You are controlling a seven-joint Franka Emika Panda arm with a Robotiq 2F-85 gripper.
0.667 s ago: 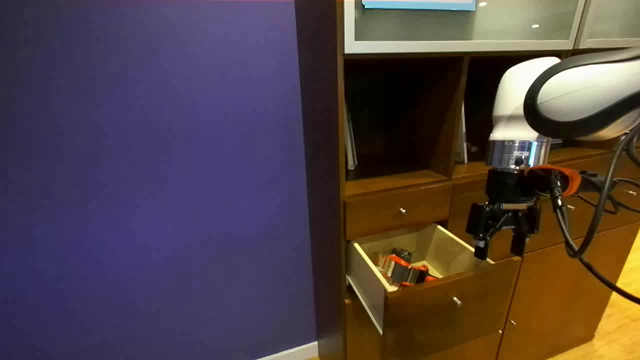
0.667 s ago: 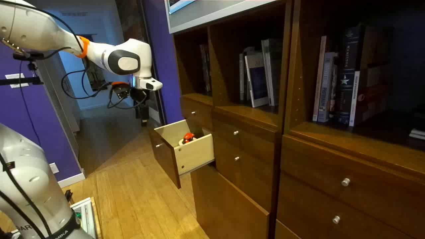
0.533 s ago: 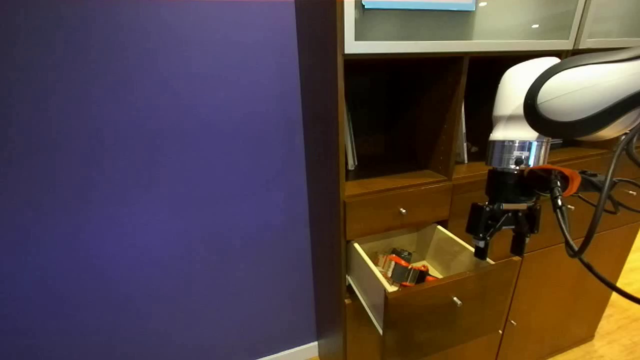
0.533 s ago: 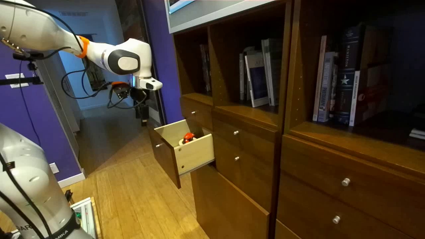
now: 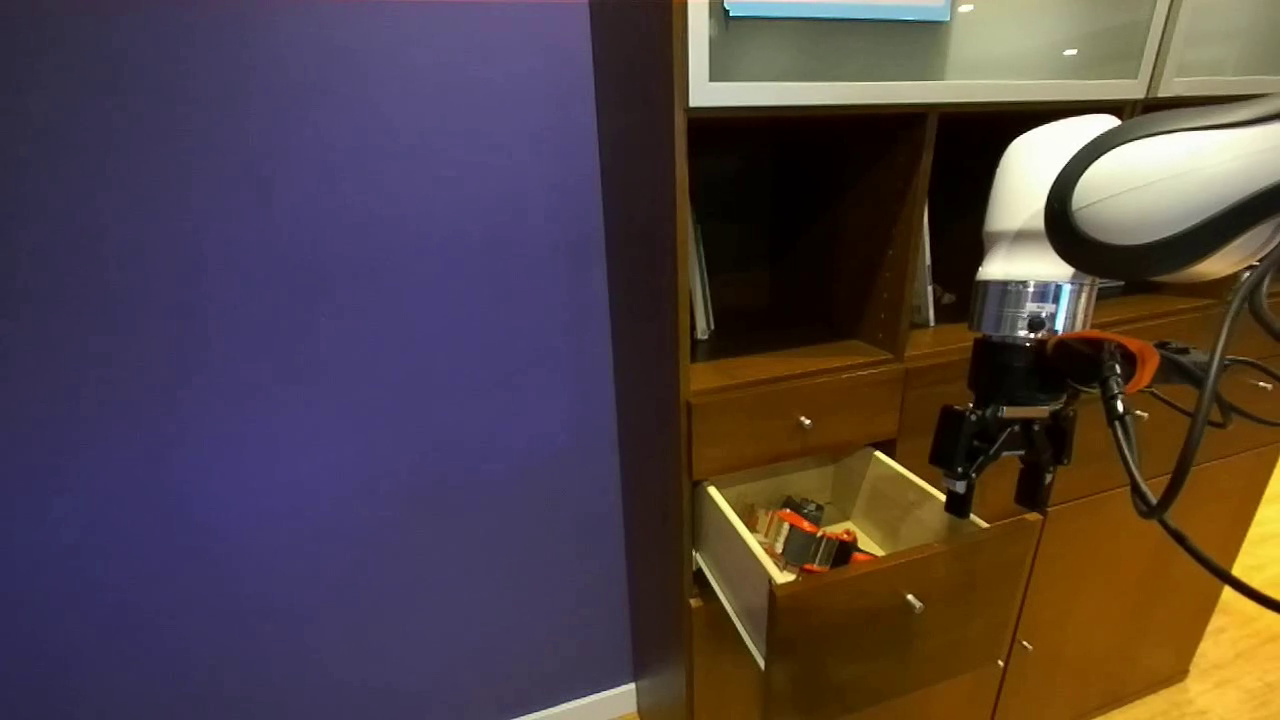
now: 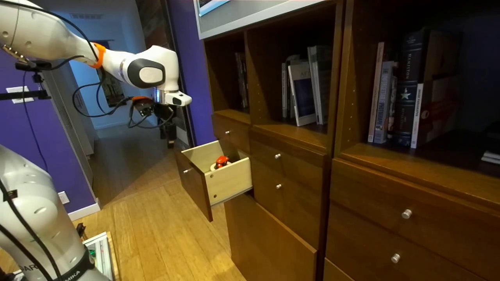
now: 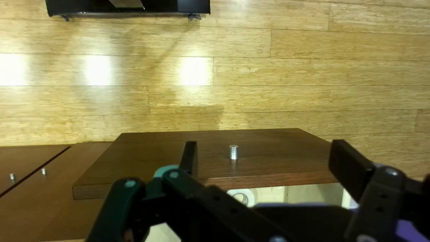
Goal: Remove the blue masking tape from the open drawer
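Note:
The drawer stands pulled out, with a brown front panel and pale inner walls; its pale side wall and front panel also show. My gripper is open and empty, pointing down over the drawer's front corner, above the rim. In an exterior view it is seen edge-on beside the drawer's front. In the wrist view its two fingers stand wide apart, with the front panel and its knob seen between them. The blue masking tape is hidden or out of view.
Orange and dark clutter lies inside the drawer; a red item shows there too. A whitish tape roll lies in the drawer, partly covered by the gripper. A closed drawer sits directly above. Cables hang from the arm.
The gripper has shifted very slightly toward the drawer. The drawer and its contents have not moved, and the fingers stay apart.

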